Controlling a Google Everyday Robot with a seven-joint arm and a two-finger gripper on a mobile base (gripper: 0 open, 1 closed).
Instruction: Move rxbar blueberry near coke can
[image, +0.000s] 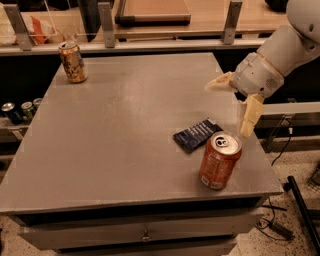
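Note:
The rxbar blueberry (197, 135), a flat dark navy wrapper with pale lettering, lies on the grey table (125, 125) right of centre. The coke can (219, 160), orange-red with a silver top, stands upright just in front and to the right of it, almost touching. My gripper (234, 107) hangs above the table's right edge, up and to the right of the bar. Its two cream fingers are spread wide apart and hold nothing: one finger (220, 83) points left, the other (249, 116) points down.
A gold-brown patterned can (73, 62) stands at the table's far left corner. Several dark cans (20, 111) sit on a lower shelf at the left. A railing and wooden counter run behind the table. Cables lie on the floor at the right.

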